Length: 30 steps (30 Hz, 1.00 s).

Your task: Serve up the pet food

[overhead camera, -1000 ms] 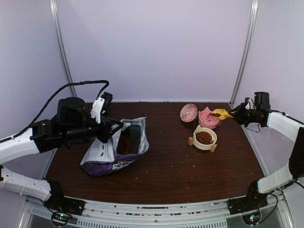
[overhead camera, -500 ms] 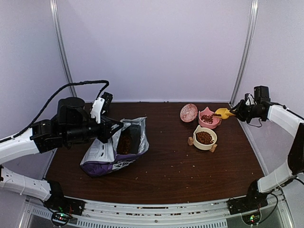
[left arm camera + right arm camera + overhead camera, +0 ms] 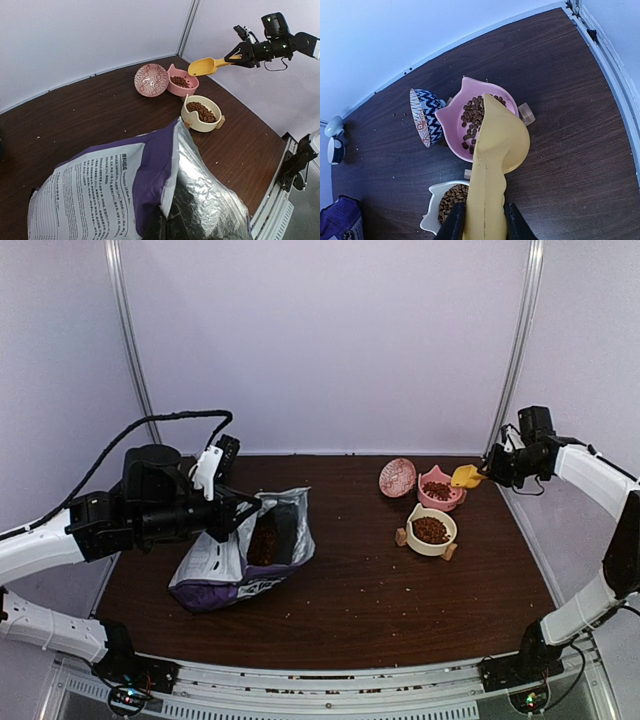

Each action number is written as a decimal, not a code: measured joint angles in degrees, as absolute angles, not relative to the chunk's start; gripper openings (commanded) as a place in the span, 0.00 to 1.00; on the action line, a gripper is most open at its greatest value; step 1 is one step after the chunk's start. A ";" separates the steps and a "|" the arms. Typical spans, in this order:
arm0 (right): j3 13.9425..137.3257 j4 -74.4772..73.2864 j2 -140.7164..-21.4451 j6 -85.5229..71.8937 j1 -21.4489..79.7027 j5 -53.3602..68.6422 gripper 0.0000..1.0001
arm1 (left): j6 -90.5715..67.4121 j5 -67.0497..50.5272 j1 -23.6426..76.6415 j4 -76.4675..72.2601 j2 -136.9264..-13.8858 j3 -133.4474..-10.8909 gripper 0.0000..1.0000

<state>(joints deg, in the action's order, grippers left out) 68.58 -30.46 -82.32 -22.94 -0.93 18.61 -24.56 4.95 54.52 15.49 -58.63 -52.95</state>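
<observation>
Pet food lies in the pink bowl and fills the cream bowl; more shows inside the open purple bag. My right gripper is shut on the handle of the yellow scoop. The scoop hangs turned over, underside up, above the pink bowl's right edge, and no kibble shows on it. My left gripper is shut on the bag's rim and holds its silver-lined mouth open at the table's left.
A patterned bowl stands tipped on its side just left of the pink bowl. The cream bowl rests on small wooden feet. Stray kibble bits dot the brown table. Metal posts and walls close in behind and on both sides.
The scoop's kibble has dropped into the pink bowl. My right gripper has turned the emptied scoop further over. The left arm and bag have not moved.
</observation>
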 measured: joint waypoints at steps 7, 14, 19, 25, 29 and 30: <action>69.89 -32.01 -83.31 -17.69 2.68 11.79 0.05 | -24.32 4.49 54.50 15.49 -59.16 -53.19 0.00; 71.99 -32.47 -83.09 -14.37 5.13 10.46 0.05 | -24.34 4.89 54.48 15.55 -59.27 -53.36 0.00; 71.99 -33.06 -78.59 -15.14 6.87 13.78 0.05 | -24.38 5.43 54.48 15.55 -59.24 -53.36 0.00; 71.13 -31.40 -68.90 -19.09 16.95 22.48 0.06 | -24.69 5.69 54.46 15.62 -59.16 -53.36 0.00; 68.84 -27.92 -62.67 -24.12 28.01 28.84 0.06 | -24.80 5.85 54.33 15.86 -59.02 -53.41 0.00; 68.53 -26.96 -61.84 -24.93 30.33 30.11 0.06 | -24.82 5.85 54.28 16.12 -59.02 -53.56 0.00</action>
